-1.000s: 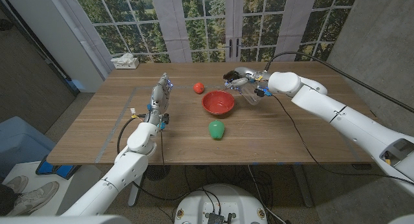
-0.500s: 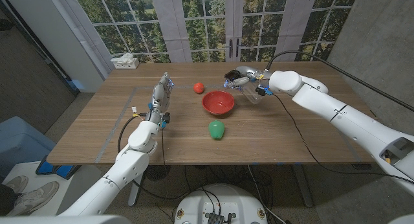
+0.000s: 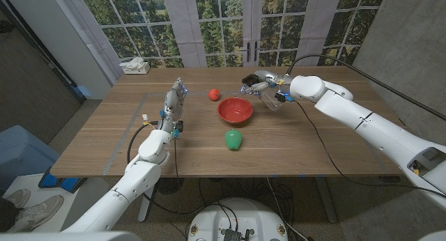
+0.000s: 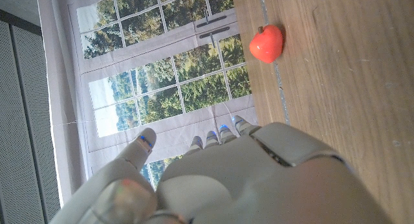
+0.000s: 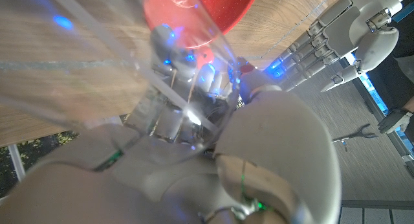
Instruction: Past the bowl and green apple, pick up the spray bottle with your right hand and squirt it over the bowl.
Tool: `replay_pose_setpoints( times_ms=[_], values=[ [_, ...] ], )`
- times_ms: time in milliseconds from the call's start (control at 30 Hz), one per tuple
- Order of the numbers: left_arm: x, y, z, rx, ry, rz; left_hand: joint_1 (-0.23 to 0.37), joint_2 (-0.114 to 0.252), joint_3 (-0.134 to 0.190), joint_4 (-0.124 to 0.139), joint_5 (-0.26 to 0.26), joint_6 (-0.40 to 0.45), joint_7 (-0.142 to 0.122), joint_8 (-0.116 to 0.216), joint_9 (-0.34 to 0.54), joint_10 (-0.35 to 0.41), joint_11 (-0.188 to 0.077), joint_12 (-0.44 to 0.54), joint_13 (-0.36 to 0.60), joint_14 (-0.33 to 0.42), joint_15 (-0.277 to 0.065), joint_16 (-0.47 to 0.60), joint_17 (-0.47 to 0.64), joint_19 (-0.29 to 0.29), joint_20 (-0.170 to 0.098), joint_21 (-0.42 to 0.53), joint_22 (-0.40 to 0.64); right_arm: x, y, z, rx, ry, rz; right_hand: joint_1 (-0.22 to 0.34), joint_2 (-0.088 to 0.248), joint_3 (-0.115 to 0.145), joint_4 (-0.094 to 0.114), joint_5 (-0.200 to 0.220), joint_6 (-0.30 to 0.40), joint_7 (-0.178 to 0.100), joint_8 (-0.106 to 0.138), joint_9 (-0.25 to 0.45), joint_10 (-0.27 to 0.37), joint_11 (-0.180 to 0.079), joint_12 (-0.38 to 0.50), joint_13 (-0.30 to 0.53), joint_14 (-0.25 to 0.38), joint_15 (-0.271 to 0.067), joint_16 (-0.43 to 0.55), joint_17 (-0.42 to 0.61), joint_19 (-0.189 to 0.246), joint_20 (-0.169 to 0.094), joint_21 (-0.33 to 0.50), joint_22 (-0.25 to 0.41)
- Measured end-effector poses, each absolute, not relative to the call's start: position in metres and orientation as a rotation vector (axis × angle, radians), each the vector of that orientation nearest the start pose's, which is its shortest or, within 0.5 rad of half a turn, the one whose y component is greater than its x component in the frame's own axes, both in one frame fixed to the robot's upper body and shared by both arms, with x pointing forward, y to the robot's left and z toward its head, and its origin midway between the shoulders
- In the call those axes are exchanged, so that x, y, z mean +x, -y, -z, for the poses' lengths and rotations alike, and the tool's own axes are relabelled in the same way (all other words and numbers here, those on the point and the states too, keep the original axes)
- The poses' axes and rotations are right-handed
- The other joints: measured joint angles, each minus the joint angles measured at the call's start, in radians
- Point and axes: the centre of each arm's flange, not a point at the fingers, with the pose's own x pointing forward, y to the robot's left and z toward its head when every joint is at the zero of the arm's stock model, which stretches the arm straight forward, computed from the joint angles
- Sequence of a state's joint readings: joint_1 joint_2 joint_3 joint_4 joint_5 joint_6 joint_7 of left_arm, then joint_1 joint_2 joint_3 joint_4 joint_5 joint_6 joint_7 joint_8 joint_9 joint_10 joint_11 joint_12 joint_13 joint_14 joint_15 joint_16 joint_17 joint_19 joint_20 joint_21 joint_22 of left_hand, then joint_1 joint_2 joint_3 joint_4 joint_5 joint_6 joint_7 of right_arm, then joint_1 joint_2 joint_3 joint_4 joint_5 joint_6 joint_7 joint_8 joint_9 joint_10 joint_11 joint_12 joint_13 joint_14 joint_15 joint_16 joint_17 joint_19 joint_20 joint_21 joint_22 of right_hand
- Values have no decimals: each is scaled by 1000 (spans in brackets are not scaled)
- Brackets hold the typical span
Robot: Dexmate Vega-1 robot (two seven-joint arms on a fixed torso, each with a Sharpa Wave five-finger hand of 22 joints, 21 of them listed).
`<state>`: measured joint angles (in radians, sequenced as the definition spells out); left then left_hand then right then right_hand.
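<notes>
Right hand (image 3: 263,86) grips clear spray bottle (image 3: 273,100) upper right of red bowl (image 3: 235,110); left hand (image 3: 173,100) upright, fingers apart, holding nothing.

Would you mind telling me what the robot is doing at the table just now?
The right hand holds a clear spray bottle in the air, its dark nozzle pointing toward the red bowl. The green apple sits nearer the robot; a small red fruit lies beyond the bowl. The left hand waits empty.
</notes>
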<state>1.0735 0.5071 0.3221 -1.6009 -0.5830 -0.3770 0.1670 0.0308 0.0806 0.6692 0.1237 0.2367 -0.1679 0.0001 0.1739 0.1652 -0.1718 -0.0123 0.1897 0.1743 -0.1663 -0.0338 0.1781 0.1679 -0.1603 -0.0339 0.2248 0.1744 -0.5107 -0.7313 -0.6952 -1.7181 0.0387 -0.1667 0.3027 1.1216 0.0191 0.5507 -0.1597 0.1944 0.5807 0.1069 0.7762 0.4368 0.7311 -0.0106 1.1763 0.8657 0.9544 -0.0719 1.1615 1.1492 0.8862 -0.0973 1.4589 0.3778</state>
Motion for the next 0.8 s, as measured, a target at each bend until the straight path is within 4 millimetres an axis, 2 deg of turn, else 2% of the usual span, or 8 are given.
replay_pose_setpoints(
  times_ms=[133, 267, 433, 467, 500, 667, 800],
  values=[
    [583, -262, 47, -124, 715, 142, 0, 0, 0, 0, 0, 0, 0, 0, 0, 0, 0, 0, 0, 0, 0, 0, 0, 0, 0, -7, 0, 603, 153, -87, -1033, 554, -498, 0, 0, -4, -4, 0, 19, -1, -11, -10, 4, -4, 0, 0, 0, 0, 0, 0, 0, 0, -1, 3],
    [583, -262, 47, -125, 715, 142, 0, 0, 0, 0, 0, 0, 0, 0, 0, 0, 0, 0, 0, 0, 0, 0, 0, 0, 0, -7, 0, 603, 153, -87, -1037, 550, -501, 0, 0, -9, 0, 0, 79, 2, -9, -14, 12, -4, 1, 5, 0, 0, 0, 0, 0, 0, -4, 7],
    [583, -262, 48, -125, 714, 142, 0, 0, 0, 0, 0, 0, 0, 0, 0, 0, 0, 0, 0, 0, 0, 0, 0, 0, 0, -7, 0, 603, 152, -87, -1043, 541, -506, 0, 0, -36, 8, -6, 123, -5, 32, 23, 36, -7, 4, 8, 4, 4, 0, 0, 8, 8, -5, 8],
    [583, -262, 48, -126, 714, 142, 0, 0, 0, 0, 0, 0, 0, 0, 0, 0, 0, 0, 0, 0, 0, 0, 0, 0, 0, -7, 0, 603, 152, -87, -1043, 542, -506, 0, 0, -46, 9, -6, 125, -7, 45, 39, 40, -7, 3, 8, 4, 4, 0, 0, 8, 7, -5, 8],
    [583, -262, 48, -126, 714, 142, 0, 0, 0, 0, 0, 0, 0, 0, 0, 0, 0, 0, 0, 0, 0, 0, 0, 0, 0, -7, 0, 603, 152, -87, -1045, 536, -507, 0, 0, -55, 10, -6, 125, -7, 71, 71, 47, -7, -2, 8, 6, 6, 0, 0, 8, 8, -5, 8],
    [583, -262, 49, -126, 712, 141, 0, 0, 0, 0, 0, 0, 0, 0, 0, 0, 0, 0, 0, 0, 0, 0, 0, 0, 0, -7, 0, 604, 151, -88, -1052, 523, -512, -1, 1, -89, 5, -6, 125, -7, 220, 250, 70, -17, -12, 46, 17, 17, 0, 0, 20, 20, -5, 8],
    [582, -261, 50, -128, 712, 139, 0, 0, 0, 0, 0, 0, 0, 0, 0, 0, 0, 0, 0, 0, 0, 0, 0, 0, 0, -7, 0, 605, 150, -88, -1060, 511, -513, -4, 4, -102, 8, 6, 132, -14, 322, 386, 120, -31, 35, 150, 38, 38, 0, 0, 35, 35, -5, 8]
  ],
)
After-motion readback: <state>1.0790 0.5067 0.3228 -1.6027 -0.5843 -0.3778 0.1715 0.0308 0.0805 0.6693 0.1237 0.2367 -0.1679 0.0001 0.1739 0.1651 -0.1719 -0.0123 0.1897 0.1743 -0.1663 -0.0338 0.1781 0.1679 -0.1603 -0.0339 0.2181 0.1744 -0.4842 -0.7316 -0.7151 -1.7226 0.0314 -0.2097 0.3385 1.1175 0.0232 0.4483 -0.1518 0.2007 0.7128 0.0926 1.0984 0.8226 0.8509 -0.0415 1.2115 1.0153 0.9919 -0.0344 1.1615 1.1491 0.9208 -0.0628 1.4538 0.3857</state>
